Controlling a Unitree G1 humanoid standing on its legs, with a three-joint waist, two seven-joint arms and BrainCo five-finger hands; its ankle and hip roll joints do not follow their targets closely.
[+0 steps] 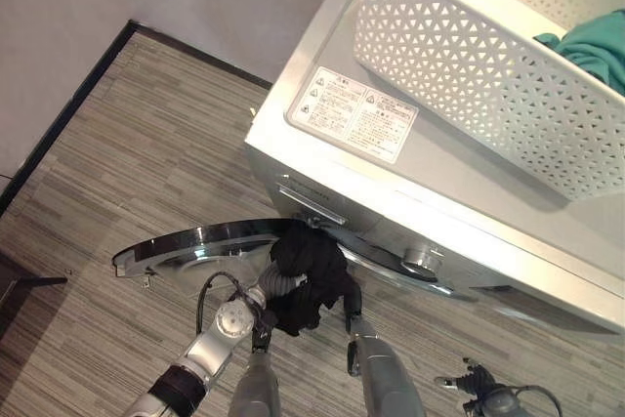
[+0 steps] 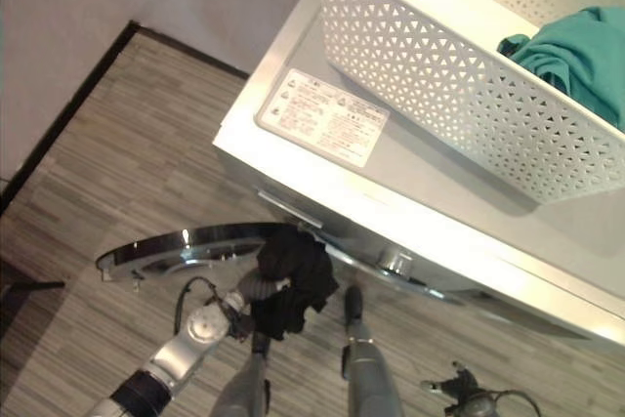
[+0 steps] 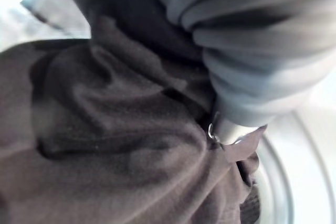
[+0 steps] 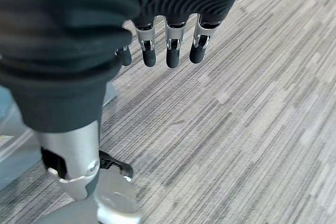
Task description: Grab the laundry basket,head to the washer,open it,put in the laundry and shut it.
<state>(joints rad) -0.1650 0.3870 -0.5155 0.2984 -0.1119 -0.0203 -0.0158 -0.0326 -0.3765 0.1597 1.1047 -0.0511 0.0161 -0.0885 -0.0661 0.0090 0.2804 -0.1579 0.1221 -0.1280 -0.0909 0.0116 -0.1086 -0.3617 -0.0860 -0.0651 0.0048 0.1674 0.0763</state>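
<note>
Two jobs split: the left hand [image 1: 283, 285] clutches a dark garment [image 1: 308, 275] at the washer [image 1: 410, 192] beside its swung-open door [image 1: 195, 241], basket [image 1: 469, 75] parked on top, while the right hand [image 4: 168, 45] hangs with slack fingers.

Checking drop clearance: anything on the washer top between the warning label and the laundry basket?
No. In the left eye view the washer top is bare grey between the warning label and the white laundry basket.
</note>
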